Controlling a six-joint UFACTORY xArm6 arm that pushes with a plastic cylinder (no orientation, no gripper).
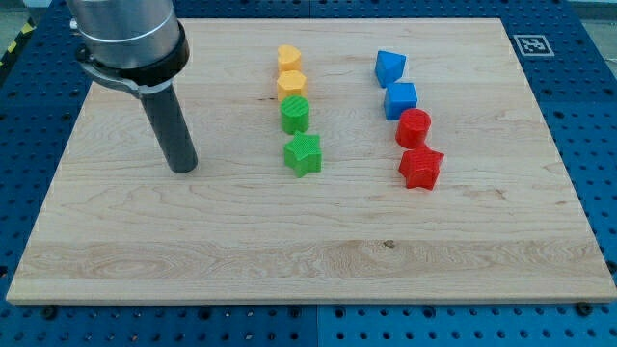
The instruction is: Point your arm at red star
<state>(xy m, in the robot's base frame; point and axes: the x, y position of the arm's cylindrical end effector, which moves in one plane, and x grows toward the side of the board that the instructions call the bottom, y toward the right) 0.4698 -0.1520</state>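
My tip (182, 169) rests on the wooden board (116, 251) at the view's left, touching no block and holding nothing. To its right runs a column of two yellow blocks (290, 72), a green round block (295, 114) and a green star (303, 154). Further right stand a blue block (389, 67), a blue cube (401, 99), a red round block (414, 127) and the red star (421, 168), well apart from my tip, roughly level with it.

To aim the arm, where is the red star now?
The red star lies right of centre in the camera view, just below the red cylinder, far right of my tip.
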